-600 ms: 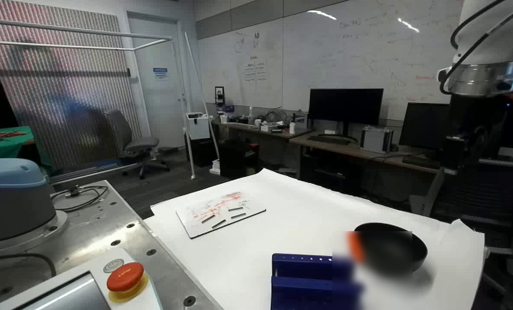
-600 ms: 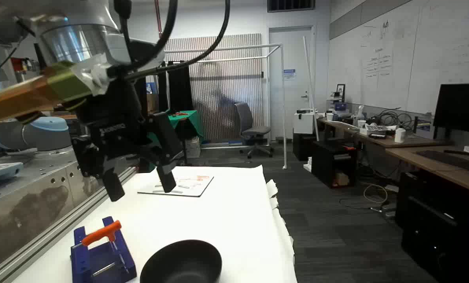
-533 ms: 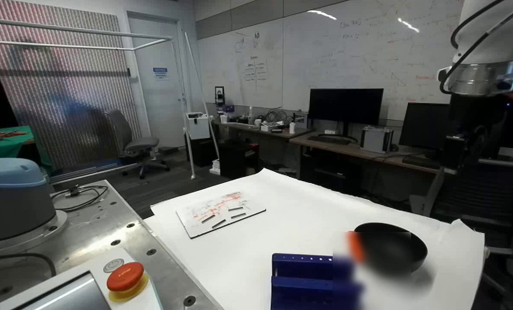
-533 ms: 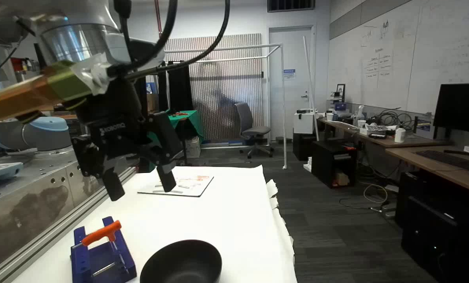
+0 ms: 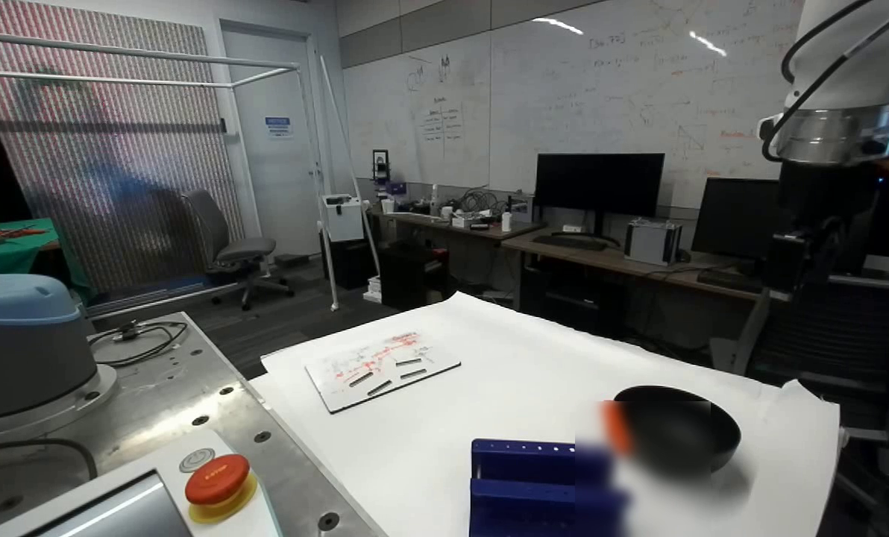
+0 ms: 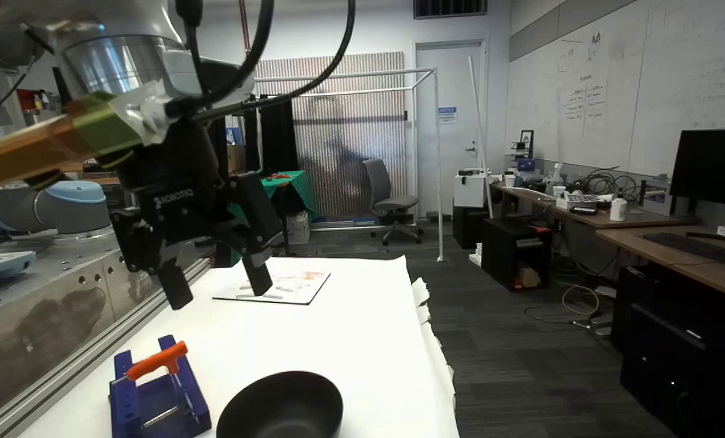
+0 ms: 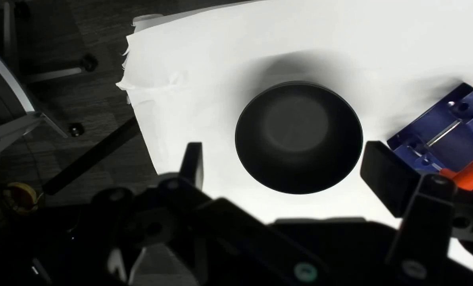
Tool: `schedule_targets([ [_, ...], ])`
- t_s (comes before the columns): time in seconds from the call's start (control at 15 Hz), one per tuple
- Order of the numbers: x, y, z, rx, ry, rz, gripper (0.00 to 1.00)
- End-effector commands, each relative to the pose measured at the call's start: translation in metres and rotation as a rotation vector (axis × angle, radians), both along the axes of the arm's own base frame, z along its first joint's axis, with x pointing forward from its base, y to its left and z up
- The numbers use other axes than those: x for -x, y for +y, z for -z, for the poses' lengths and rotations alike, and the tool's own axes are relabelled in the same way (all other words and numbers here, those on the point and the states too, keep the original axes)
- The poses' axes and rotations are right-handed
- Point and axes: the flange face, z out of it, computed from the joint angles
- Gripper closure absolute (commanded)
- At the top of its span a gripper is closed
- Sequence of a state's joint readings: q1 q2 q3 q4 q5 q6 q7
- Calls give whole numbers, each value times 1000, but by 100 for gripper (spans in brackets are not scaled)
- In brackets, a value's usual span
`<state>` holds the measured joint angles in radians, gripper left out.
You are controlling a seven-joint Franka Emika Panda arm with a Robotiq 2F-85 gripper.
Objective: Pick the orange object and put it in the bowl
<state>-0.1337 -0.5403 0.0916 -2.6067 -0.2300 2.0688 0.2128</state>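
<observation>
I saw almost nothing shift: the gripper (image 6: 220,294) hung higher than the bowl (image 6: 280,406), spread wide, empty; the orange tool (image 6: 155,362) lay on the blue holder (image 6: 198,406) beside the bowl, so the pick seemed still ahead.

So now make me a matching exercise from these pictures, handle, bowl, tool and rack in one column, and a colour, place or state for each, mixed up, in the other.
Things
1. handle
2. bowl
3. tool
4. rack

Descriptions
A. open, up in the air
B. blue, beside the bowl
C. orange, over the rack
D. black and round, with nothing in it

Right pairs: 1-C, 2-D, 3-A, 4-B.
</observation>
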Motion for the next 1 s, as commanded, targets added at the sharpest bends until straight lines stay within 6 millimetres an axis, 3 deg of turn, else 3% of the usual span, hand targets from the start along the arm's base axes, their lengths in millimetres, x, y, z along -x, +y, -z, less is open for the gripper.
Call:
schedule_targets([
  [0.0, -9, 5, 2, -41, 18, 105, 0],
  [0.2, -30, 28, 19, -86, 32, 231, 0],
  [0.4, -60, 75, 40, -116, 57, 274, 0],
  [0.67, -96, 128, 53, -132, 50, 319, 0],
  [0.93, -125, 165, 70, -149, 9, 336, 0],
])
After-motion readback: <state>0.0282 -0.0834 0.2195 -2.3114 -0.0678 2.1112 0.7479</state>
